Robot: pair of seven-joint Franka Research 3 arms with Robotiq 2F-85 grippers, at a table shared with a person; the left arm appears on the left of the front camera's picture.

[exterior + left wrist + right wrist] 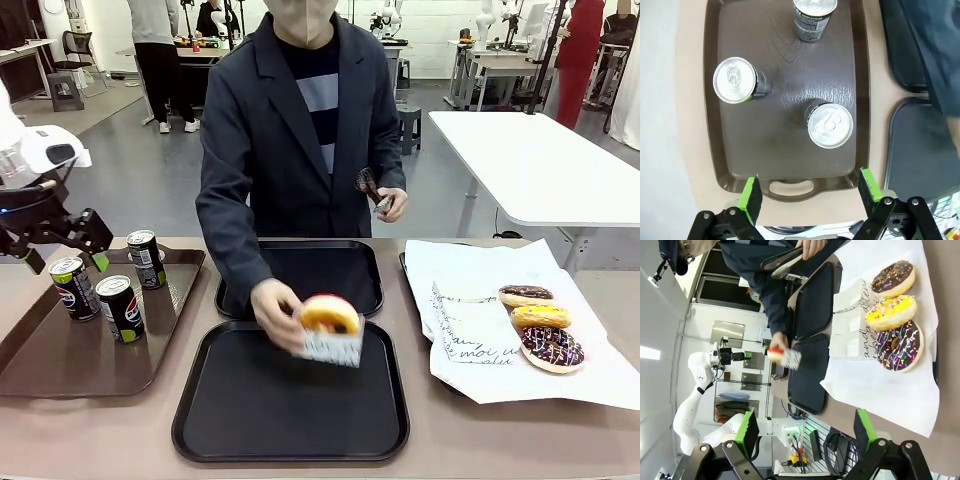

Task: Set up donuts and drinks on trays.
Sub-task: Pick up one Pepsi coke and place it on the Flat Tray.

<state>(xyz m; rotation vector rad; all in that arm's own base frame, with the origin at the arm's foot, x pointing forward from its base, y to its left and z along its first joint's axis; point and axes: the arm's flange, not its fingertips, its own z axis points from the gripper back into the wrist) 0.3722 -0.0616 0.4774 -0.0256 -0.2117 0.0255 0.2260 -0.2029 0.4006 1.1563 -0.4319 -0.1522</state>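
Donut in a paper sleeve [330, 322], held in the person's hand [272, 303] over the far edge of the near black tray [290, 425]; not set down.
Step, as judged: donuts are being loaded, drinks not yet moved. Three cans [121, 305] stand on the brown tray [60, 372] at the bench's left edge; three donuts [540, 318] lie on white paper [470, 385] at its right edge. Left gripper [809, 187] is spread wide and empty, touching nothing, over the brown tray's handle edge. Right gripper [805, 426] is likewise spread and empty off to the side of the paper. The next move probably calls for the left gripper to straddle the nearest can, close on it, and keep clear of the person's arm.
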